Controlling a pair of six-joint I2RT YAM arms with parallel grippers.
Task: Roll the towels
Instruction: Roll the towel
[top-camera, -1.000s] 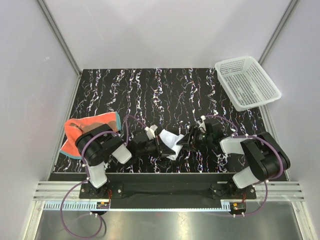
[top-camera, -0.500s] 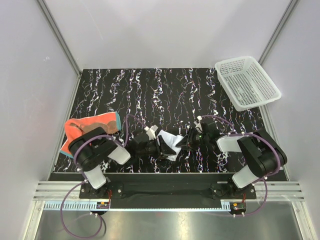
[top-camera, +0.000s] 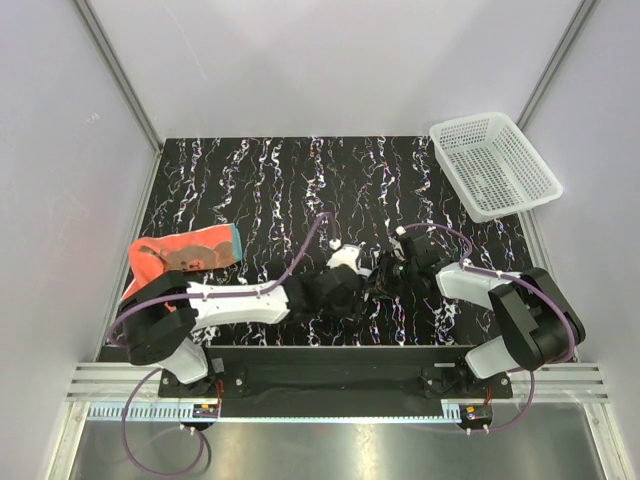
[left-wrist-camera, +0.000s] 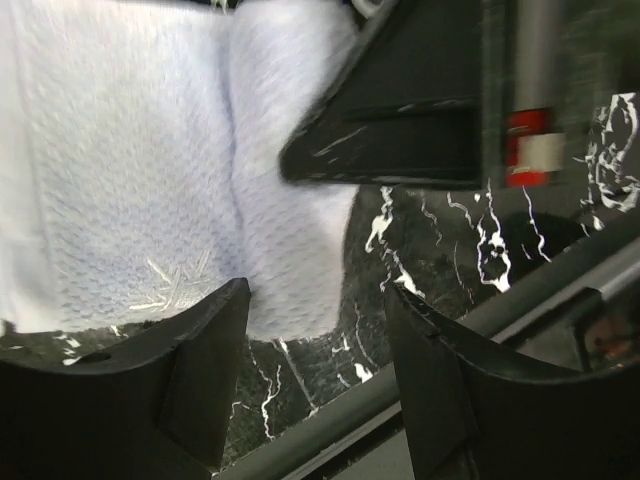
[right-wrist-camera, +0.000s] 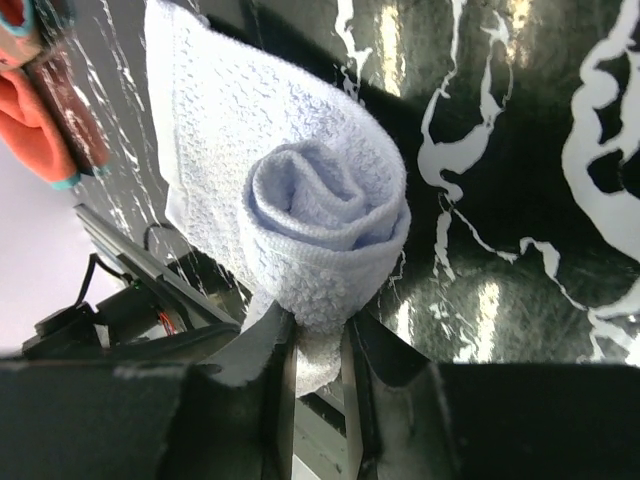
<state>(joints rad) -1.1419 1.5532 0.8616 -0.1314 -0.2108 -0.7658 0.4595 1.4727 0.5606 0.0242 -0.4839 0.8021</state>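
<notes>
White towel (right-wrist-camera: 320, 210) half rolled; our right fingers (right-wrist-camera: 390, 400) pinch the roll's end, axis pointing into them. Our left fingers (left-wrist-camera: 190, 370) stand apart, flat tail just ahead.

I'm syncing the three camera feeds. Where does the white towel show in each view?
Top external: not visible, covered near the front middle of the black marbled table.
Left wrist: the white towel fills the upper left.
Right wrist: rolled at centre, its end pinched by the right gripper.
Shared landmark: the table's white veining.
</notes>
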